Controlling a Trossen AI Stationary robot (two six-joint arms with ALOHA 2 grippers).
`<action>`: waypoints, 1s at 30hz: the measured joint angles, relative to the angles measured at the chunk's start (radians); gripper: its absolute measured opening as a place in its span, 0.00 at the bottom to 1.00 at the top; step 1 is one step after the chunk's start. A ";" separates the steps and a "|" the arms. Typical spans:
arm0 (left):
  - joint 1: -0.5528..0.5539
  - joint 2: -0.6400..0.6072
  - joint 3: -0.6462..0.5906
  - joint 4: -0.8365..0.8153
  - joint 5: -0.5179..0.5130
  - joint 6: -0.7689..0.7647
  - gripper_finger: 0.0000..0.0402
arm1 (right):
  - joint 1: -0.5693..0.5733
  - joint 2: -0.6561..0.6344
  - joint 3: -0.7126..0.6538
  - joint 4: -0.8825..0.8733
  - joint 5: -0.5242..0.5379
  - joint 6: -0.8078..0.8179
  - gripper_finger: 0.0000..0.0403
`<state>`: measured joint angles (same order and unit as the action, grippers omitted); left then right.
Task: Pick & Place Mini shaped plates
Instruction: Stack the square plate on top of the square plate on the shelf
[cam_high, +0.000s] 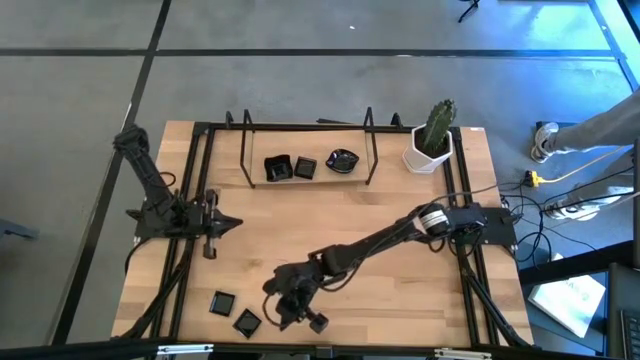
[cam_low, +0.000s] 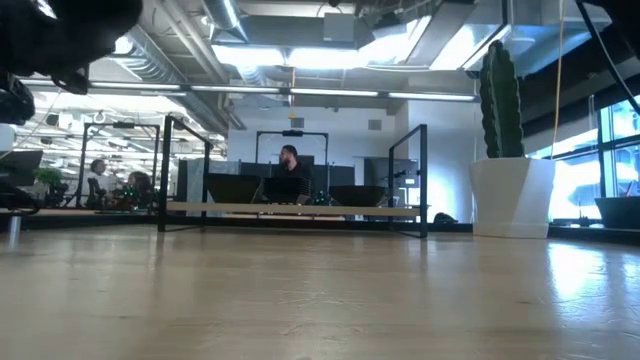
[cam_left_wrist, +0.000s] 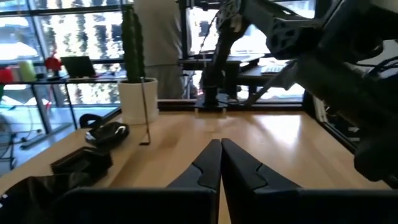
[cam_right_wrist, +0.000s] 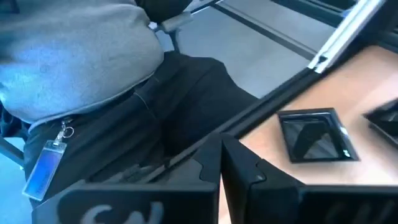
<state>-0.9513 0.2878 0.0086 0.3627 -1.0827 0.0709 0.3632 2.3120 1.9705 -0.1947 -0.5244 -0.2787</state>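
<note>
Three glossy black mini plates (cam_high: 305, 167) rest on the low wooden shelf of a black wire rack (cam_high: 372, 150) at the far side; all three of them show in the left wrist view (cam_left_wrist: 106, 132). Two more square plates (cam_high: 222, 302) (cam_high: 247, 322) lie flat on the table near its near edge, and both show in the right wrist view (cam_right_wrist: 314, 134). My right gripper (cam_high: 287, 315) (cam_right_wrist: 221, 149) is shut and empty, just right of these two, pointing toward the near edge. My left gripper (cam_high: 222, 226) (cam_left_wrist: 221, 152) is shut and empty at the table's left.
A white pot with a cactus (cam_high: 430, 142) stands at the far right corner. My right arm (cam_high: 380, 240) stretches slantwise across the table's middle. A person in a grey top with a badge (cam_right_wrist: 81, 68) stands close beyond the near edge.
</note>
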 joint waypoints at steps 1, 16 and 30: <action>-0.009 0.000 0.000 0.000 0.000 0.007 0.01 | 0.002 0.003 0.000 0.009 0.000 0.001 0.02; -0.143 0.000 0.000 -0.026 -0.069 0.070 0.02 | 0.070 -0.317 -0.058 -0.059 0.116 -0.278 0.01; -0.154 0.001 0.000 -0.058 -0.074 0.013 0.01 | -0.016 -0.914 -0.857 0.421 0.300 -0.092 0.00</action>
<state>-1.1053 0.2886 0.0086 0.3050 -1.1567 0.0843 0.3468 1.3982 1.1138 0.2262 -0.2240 -0.3707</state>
